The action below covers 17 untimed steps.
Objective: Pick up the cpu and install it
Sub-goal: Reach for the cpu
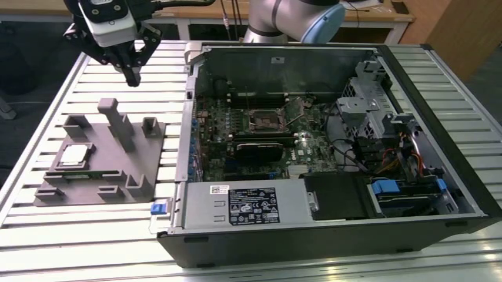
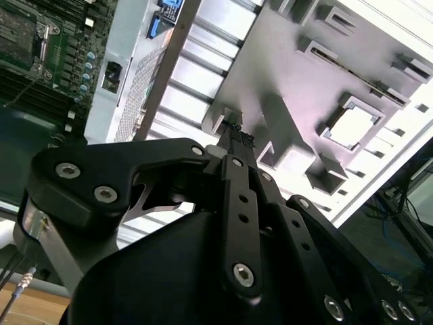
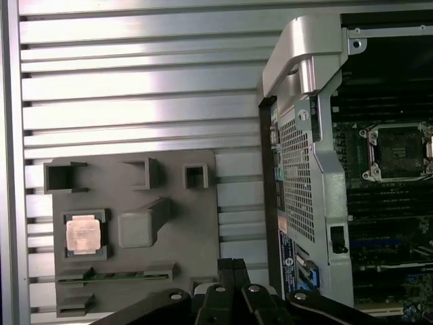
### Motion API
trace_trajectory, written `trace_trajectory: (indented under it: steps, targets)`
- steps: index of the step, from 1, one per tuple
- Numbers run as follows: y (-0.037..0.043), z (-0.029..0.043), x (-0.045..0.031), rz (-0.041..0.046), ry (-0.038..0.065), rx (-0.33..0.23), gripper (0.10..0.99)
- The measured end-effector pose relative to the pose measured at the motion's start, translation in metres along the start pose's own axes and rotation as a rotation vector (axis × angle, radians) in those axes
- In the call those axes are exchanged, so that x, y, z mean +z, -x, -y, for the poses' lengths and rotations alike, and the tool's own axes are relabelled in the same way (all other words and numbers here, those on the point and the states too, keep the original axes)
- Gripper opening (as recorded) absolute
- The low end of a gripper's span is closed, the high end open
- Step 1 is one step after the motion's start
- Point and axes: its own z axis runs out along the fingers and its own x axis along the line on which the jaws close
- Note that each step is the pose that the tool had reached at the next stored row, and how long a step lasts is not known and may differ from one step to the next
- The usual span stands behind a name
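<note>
The cpu (image 1: 73, 154), a small square chip with a pale metal top, lies flat in a square pocket of the grey plastic fixture (image 1: 117, 176) on the exterior view's left. In both wrist views the cpu (image 2: 352, 127) (image 3: 83, 235) sits in that pocket. My gripper (image 1: 131, 75) hangs high above the slatted table, beyond the fixture's far edge and well apart from the chip. Its two black fingers are pressed together, shut on nothing (image 2: 235, 135) (image 3: 233, 265). The black socket frame (image 1: 263, 119) (image 3: 399, 150) sits on the motherboard inside the open computer case.
The open computer case (image 1: 330, 247) takes up the middle and the exterior view's right, its raised metal wall (image 3: 304, 135) beside the fixture. Tall grey posts (image 1: 117, 120) stand up from the fixture. A long grey box with a label (image 1: 243, 204) lies along the case's near side.
</note>
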Motion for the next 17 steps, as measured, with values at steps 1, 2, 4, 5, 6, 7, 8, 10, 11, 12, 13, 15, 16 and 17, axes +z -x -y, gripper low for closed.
trace_trajectory:
  steps: [1, 2, 4, 5, 6, 7, 8, 10, 11, 12, 13, 15, 16, 17]
  targets:
    - [-0.0011, 0.0001, 0.0001, 0.0, 0.0, 0.0, 0.106]
    - [-0.0022, 0.0002, 0.0001, 0.0, 0.0, 0.0, 0.106]
    - [-0.0044, 0.0004, 0.0003, 0.0, 0.0, 0.0, 0.106]
    - [-0.0054, 0.0004, 0.0004, 0.0, 0.0, 0.0, 0.106]
    - [-0.0064, 0.0005, 0.0005, 0.0, 0.0, 0.0, 0.106]
    - [-0.0075, 0.0006, 0.0006, -0.0001, 0.0, 0.0, 0.106]
    - [-0.0084, 0.0007, 0.0007, -0.0001, 0.0, 0.0, 0.106]
    - [-0.0099, 0.0008, 0.001, -0.0002, 0.0, 0.0, 0.106]
    - [-0.0106, 0.0009, 0.0011, -0.0004, 0.0, 0.0, 0.106]
    - [-0.0113, 0.0009, 0.0012, -0.0005, 0.0, 0.0, 0.106]
    - [-0.0122, 0.001, 0.0013, -0.0006, 0.0, 0.0, 0.106]
    - [-0.0148, 0.0012, 0.0015, -0.0005, 0.0, 0.0, 0.106]
    - [-0.0155, 0.0013, 0.0016, -0.0007, 0.0, 0.0, 0.106]
    - [-0.0161, 0.0013, 0.0017, -0.0008, 0.0, 0.0, 0.106]
